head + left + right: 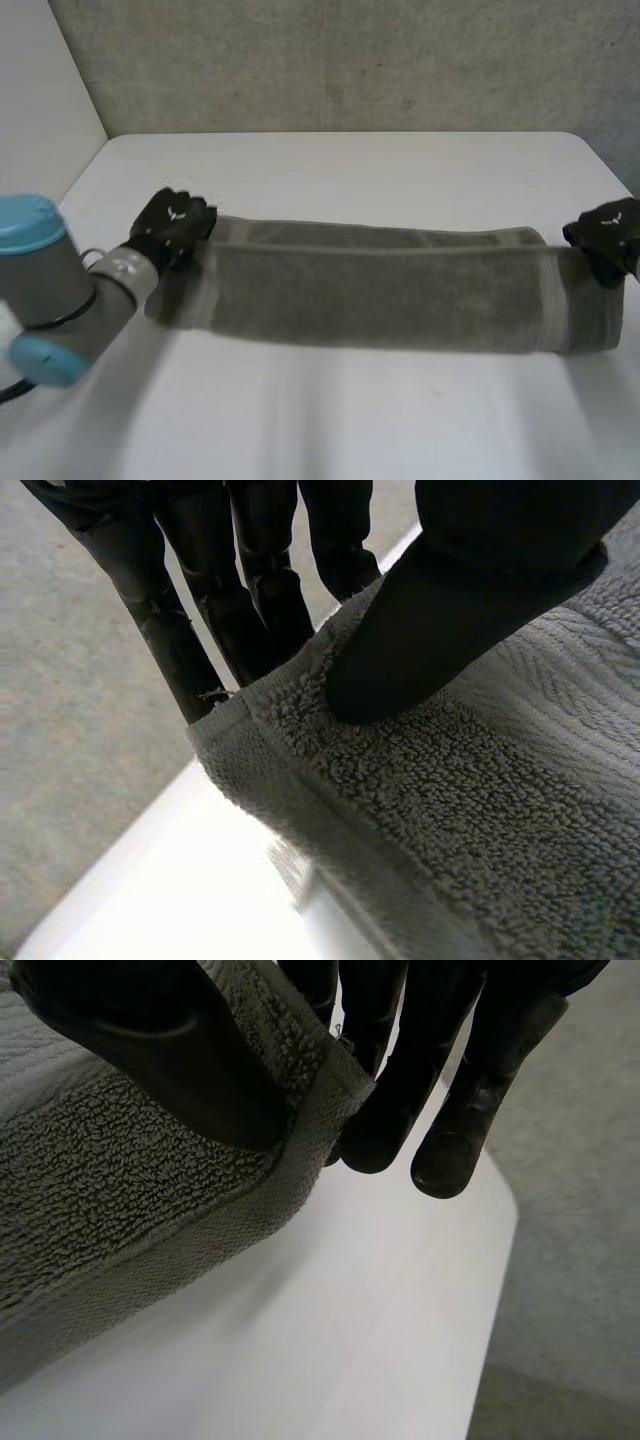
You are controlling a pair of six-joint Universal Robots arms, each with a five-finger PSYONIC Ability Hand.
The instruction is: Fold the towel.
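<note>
White table [350,420], grey carpeted floor [350,60] behind it and a pale wall [40,100] to one side: a grey towel [380,295] stretched across the table from side to side in a long, narrow band, one layer doubled over another along its length. The left hand [172,225] held the towel's left end at the far corner, and the grey left arm [60,290] with its light-blue caps reached in from the near left. The right hand [608,235] held the opposite end at the far right corner, close to the table's right edge.

From the left wrist, that hand's thumb [440,630] pressed down on the looped pile just inside the hemmed corner. Its fingers [180,630] ran straight behind and beneath the hem, pinching the cloth between them. The corner stood a little above the table top.

From the right wrist, the thumb [170,1050] lay on top of the towel at its hem and the fingers [400,1080] closed in from underneath at the corner tip. That hand too gripped the cloth, with the corner lifted clear of the white surface. Between the two hands the towel spanned the table's middle, well back from its near edge.
</note>
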